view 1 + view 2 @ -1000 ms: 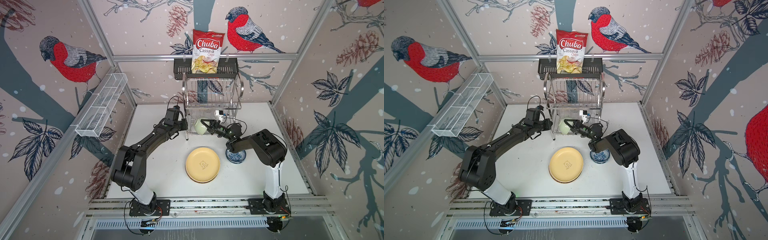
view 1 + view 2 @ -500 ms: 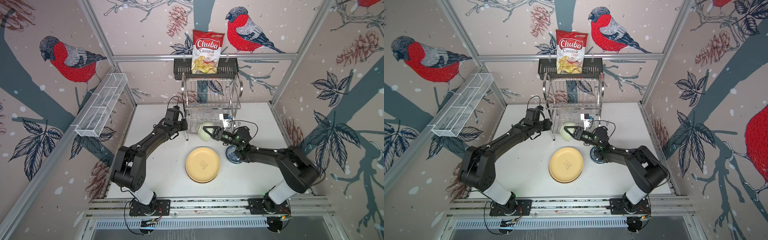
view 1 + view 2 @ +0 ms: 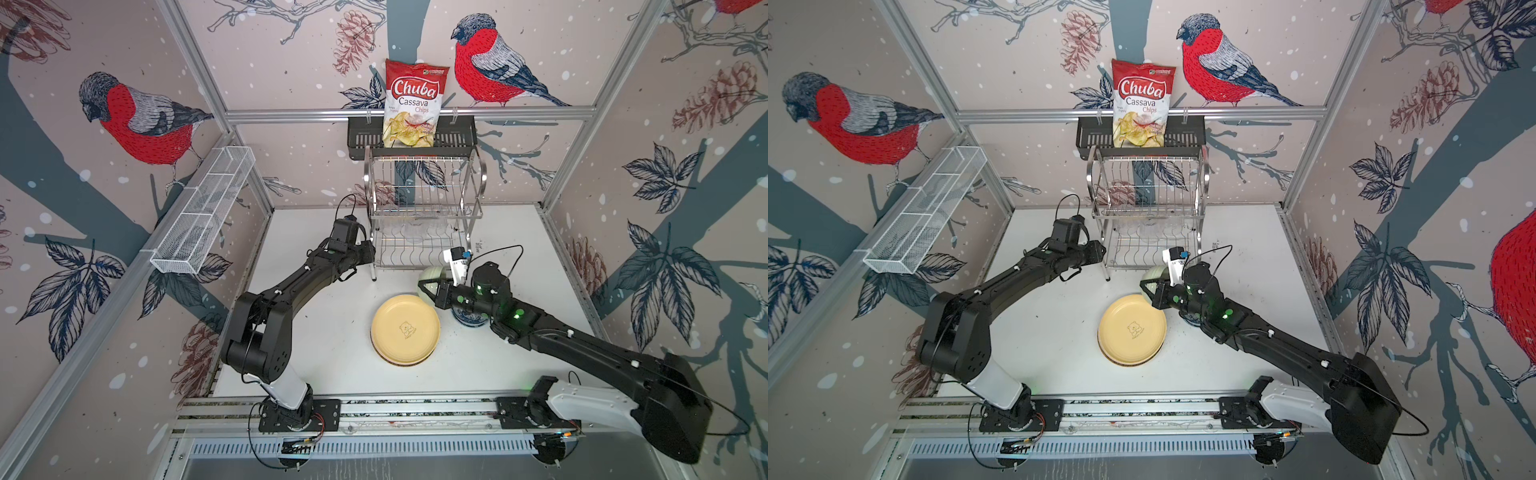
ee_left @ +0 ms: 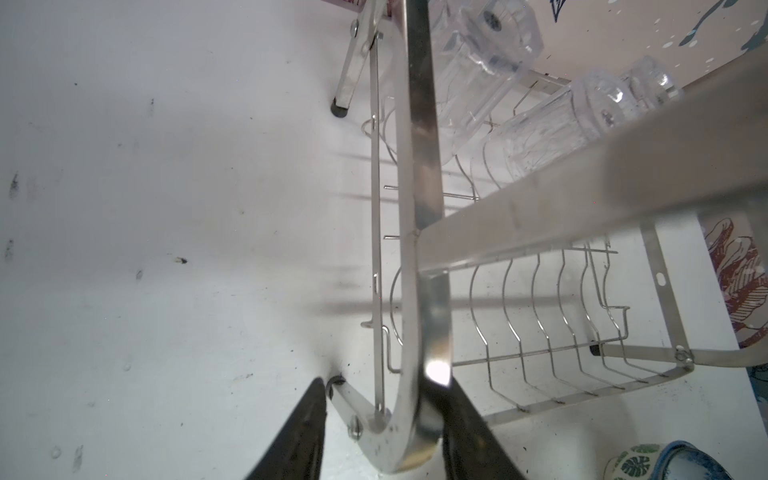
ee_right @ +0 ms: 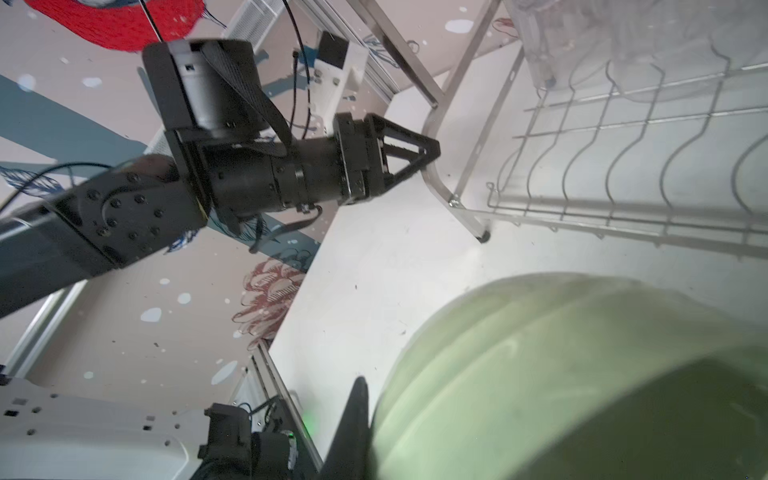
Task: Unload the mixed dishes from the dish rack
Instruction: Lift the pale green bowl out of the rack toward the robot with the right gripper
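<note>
White worktop (image 3: 316, 332) inside a bird-print enclosure carries the dish rack (image 3: 424, 208) at the rear wall, long axis running left to right in both top views. Left end effector (image 4: 384, 386) is released: its fingers straddle the rack's curved left side bar, one finger clear of the steel. Right end effector (image 3: 424, 286) is clenched on the pale green bowl (image 3: 432, 272). The bowl is held tilted off the worktop, domed outside toward the rack, just in front of the lower tier and beside the cream-yellow plate (image 3: 405, 330). Blue-white patterned bowl (image 3: 467, 322) sits under the right wrist. One second earlier the green bowl was at the lower tier's front edge; it is now clear of the rack, and the right arm is stretched out low.
</note>
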### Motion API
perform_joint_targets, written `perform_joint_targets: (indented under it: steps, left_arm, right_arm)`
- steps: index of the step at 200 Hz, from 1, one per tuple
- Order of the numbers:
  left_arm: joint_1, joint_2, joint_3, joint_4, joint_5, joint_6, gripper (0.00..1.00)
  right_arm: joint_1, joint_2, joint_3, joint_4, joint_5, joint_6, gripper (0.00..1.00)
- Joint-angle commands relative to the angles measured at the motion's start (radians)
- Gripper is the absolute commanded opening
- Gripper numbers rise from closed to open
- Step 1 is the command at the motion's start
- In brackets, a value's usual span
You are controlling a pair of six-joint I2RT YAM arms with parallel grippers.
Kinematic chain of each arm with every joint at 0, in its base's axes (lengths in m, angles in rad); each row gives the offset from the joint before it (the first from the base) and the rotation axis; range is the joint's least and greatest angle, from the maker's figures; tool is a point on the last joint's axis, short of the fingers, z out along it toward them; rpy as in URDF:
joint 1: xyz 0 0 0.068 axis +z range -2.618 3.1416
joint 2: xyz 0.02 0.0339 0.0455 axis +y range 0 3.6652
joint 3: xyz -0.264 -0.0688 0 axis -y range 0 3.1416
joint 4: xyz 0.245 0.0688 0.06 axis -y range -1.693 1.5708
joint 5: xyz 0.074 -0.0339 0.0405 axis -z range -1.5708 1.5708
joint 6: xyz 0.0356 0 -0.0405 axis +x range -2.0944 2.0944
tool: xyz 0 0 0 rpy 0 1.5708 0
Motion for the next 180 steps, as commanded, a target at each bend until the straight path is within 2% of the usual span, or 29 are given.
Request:
perform_joint_targets:
  steps: [1,15,41,121,156,180]
  left_arm:
    - [-0.008,-0.006,0.001,-0.02,-0.025,-0.012,0.59]
    - [-0.024,-0.004,0.012,-0.047,-0.052,-0.013,0.71]
    - [-0.068,0.003,0.053,-0.124,-0.109,-0.007,0.8]
    - [-0.106,-0.105,0.021,-0.248,-0.155,-0.008,0.85]
    - [-0.114,-0.158,0.039,-0.294,-0.15,0.006,0.85]
    - [-0.127,-0.199,0.051,-0.339,-0.148,0.011,0.84]
  right_arm:
    - [0.012,-0.046,0.009,-0.137,0.115,-0.073,0.0]
    - [0.013,-0.066,0.023,-0.193,0.135,-0.095,0.0]
    - [0.021,-0.067,0.07,-0.301,0.177,-0.149,0.0]
    - [0.057,-0.005,0.165,-0.461,0.317,-0.279,0.0]
    - [0.087,0.088,0.229,-0.516,0.373,-0.349,0.0]
    - [0.143,0.143,0.293,-0.576,0.456,-0.408,0.0]
